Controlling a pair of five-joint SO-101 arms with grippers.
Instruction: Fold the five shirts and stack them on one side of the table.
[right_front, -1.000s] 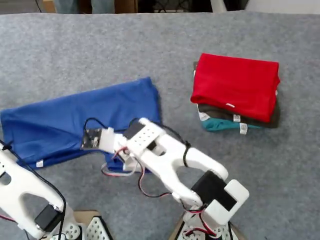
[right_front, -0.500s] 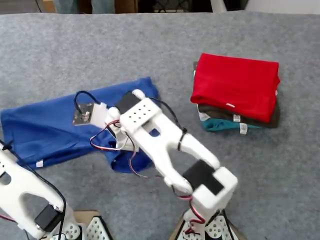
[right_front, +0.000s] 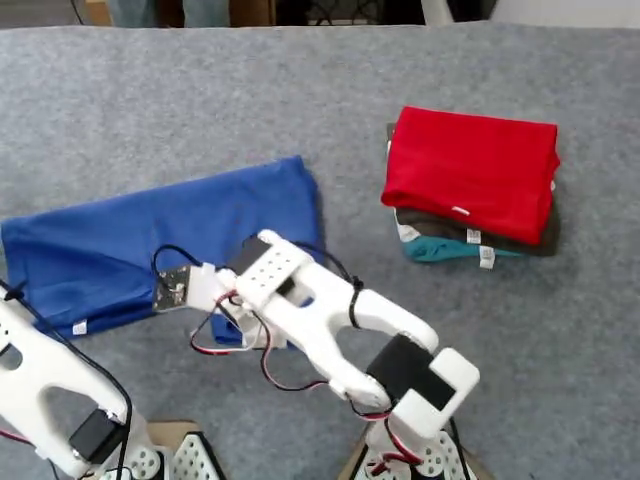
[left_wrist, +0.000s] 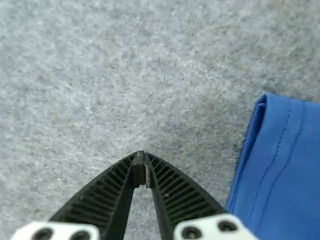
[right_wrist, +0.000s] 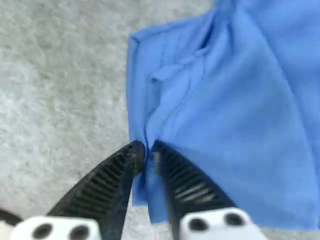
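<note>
A blue shirt (right_front: 130, 240) lies spread flat on the left of the grey table cover. My right arm (right_front: 285, 290) reaches over the shirt's near edge. In the right wrist view my right gripper (right_wrist: 146, 151) is shut on a bunched fold at the edge of the blue shirt (right_wrist: 240, 100). My left gripper (left_wrist: 140, 162) is shut and holds nothing. It hangs over bare grey cover, with a hemmed edge of the blue shirt (left_wrist: 285, 165) beside it. The left arm (right_front: 40, 380) stands at the near left corner.
A folded stack sits at the right: a red shirt (right_front: 470, 170) on top, a dark olive one (right_front: 525, 235) under it, and a teal one (right_front: 440, 250) at the bottom. Grey cover (right_front: 200, 90) stretches across the far side.
The right arm swung away over the blue shirt, then came back to its near edge. The small blue flap at that edge shifted with it. The left arm has not moved.
</note>
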